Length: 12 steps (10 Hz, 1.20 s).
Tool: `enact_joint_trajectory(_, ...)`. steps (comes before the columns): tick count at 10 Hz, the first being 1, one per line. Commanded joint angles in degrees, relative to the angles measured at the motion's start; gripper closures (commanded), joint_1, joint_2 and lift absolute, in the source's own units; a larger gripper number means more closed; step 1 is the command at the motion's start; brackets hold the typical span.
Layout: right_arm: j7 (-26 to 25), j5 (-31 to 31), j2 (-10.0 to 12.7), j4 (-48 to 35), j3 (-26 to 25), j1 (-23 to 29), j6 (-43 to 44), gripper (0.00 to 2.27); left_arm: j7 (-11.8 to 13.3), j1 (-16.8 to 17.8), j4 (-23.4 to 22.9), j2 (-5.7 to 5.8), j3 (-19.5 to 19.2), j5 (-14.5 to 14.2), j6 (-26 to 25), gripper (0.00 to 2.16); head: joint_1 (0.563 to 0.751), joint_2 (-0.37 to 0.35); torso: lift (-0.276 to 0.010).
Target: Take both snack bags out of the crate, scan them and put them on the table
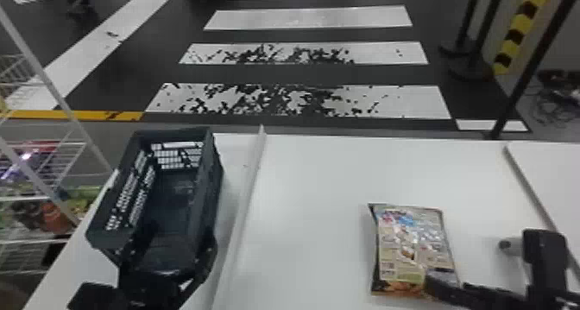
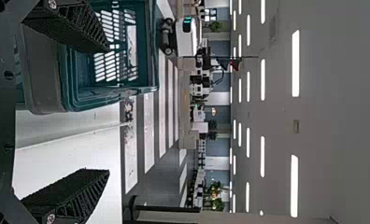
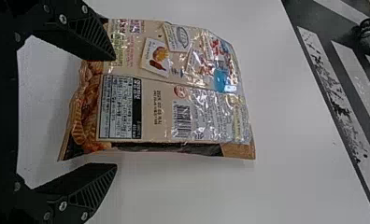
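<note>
A smooth, matt white bench [image 1: 310, 184] spans the foreground. On its left stands an open, dark blue-green plastic crate [image 1: 211, 179], a deep rectangular box with grid-like slots in its walls, its length running from near to far. A thin, straight raised divider [image 1: 248, 192] separates it from a snack bag [image 1: 410, 244] on the right.

The bag is glossy, crinkled film, softly padded and roughly rectangular. It lies flat, barcode panel up, its long axis running near to far; the end printed with browned food points toward the robot.

The right pincer [image 1: 468, 264] has its ribbed black fingers apart at the bag's near right corner: one overlaps the printed face, the other is over bare bench just beside the edge.

The left pincer [image 1: 151, 287], fingers also apart, is at the crate's near end, well apart from the bag.
</note>
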<state>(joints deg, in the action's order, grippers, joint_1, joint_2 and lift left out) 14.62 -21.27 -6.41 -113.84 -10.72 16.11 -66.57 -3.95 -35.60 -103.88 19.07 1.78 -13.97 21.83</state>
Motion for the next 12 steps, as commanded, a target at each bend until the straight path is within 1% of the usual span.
enact_joint_trajectory(1, 0.9, 1.1, -0.2, 1.2, 0.0, -0.7, 0.0, 0.67, 0.0, 0.0, 0.0, 0.00, 0.0, 0.0, 0.0, 0.07, 0.695, 0.104, -0.092)
enact_joint_trajectory(2, 0.9, 1.8, -0.1, 1.4, 0.0, -0.8, 0.0, 1.70, 0.0, 0.0, 0.0, 0.00, 0.0, 0.0, 0.0, 0.07, 0.695, 0.101, -0.092)
enact_joint_trajectory(3, 0.6, 2.0, -0.2, 1.8, 0.0, -0.8, -0.2, 2.22, 0.0, 0.1, 0.0, 0.00, 0.0, 0.0, 0.0, 0.07, 0.695, 0.098, -0.092)
enact_joint_trajectory(5, 0.9, 3.0, -0.3, 2.0, 0.0, -0.8, 0.2, 2.25, 0.0, 0.2, 0.1, 0.00, 0.0, -0.1, 0.0, 0.07, 0.695, 0.090, -0.092)
enact_joint_trajectory(7, 0.9, 4.0, -0.3, 1.7, 0.5, -0.1, 3.3, 2.25, -0.1, 0.2, 0.2, 0.00, 0.0, -0.1, 0.0, 0.08, 0.695, 0.084, -0.092)
enact_joint_trajectory(8, 1.1, 2.6, -0.3, 1.3, -0.2, 0.2, 4.0, 2.25, -0.1, 0.1, 0.2, 0.00, 0.0, -0.1, 0.0, 0.08, 0.695, 0.080, -0.092)
enact_joint_trajectory(12, 1.6, -9.2, 0.1, -1.2, -8.2, 0.5, 3.0, 2.25, -0.1, 0.0, 0.2, 0.00, -0.2, -0.1, 0.0, 0.08, 0.695, 0.077, -0.092)
